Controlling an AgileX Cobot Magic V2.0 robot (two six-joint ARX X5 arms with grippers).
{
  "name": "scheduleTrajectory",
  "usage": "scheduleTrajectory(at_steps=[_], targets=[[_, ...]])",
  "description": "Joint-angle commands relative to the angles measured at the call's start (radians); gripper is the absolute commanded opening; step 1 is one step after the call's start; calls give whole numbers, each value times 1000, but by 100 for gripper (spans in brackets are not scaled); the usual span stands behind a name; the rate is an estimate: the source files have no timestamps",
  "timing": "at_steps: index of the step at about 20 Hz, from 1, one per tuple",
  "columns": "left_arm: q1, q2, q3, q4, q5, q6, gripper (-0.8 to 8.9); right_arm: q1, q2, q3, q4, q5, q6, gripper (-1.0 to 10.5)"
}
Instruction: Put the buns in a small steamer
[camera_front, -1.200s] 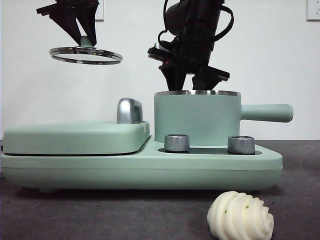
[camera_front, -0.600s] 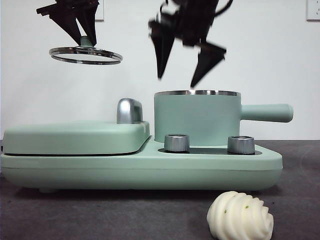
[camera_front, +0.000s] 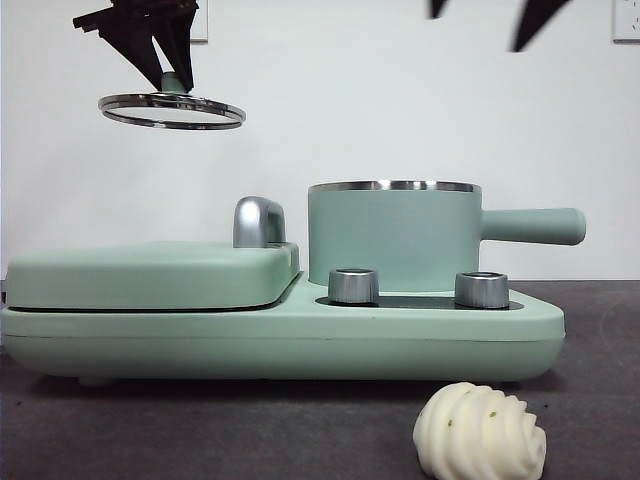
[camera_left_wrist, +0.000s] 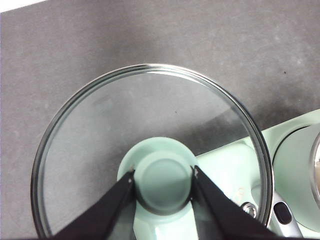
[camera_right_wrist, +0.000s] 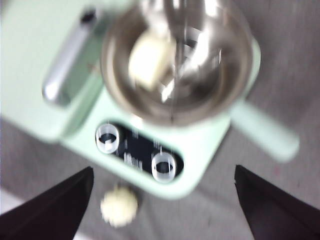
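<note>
Up at the top edge of the front view only two black jaw tips of the right gripper (camera_front: 485, 15) remain, spread wide and empty, having risen from just above the small steamer (camera_front: 394, 235) half a second ago. Inside the steel pot lies the smooth bun (camera_right_wrist: 150, 57), blurred; the spiral bun (camera_front: 481, 431), white with green flecks, sits on the dark table (camera_front: 200, 430) in front of the cooker base (camera_front: 280, 335). Left gripper (camera_left_wrist: 163, 181) is clamped on the lid (camera_left_wrist: 150, 125) knob, lid held high above the closed griddle lid (camera_front: 150, 272).

One bun (camera_right_wrist: 150, 59) inside the steamer (camera_front: 392, 238), the other bun (camera_front: 481, 432) on the table (camera_front: 200, 430) in front.
</note>
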Motion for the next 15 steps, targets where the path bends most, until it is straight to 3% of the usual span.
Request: scheduleTrajectory(at_steps=[1,4,7,12,15], targets=[[-10,-7,41,19,9,-5,50,37,-113,-187,-81,0,23,451],[-18,-7,41,19,10,-4,50,116,-240,-435,-44,0,72,451],[-27,-7,41,19,23,-4,51,227,-331,-669,147,-2,174,451],[-37,-7,41,19,24,-4,51,385,-321,-925,472,0,251,451],[-42,-7,41,18,24,-4,50,427,-288,-1002,636,30,278,450]])
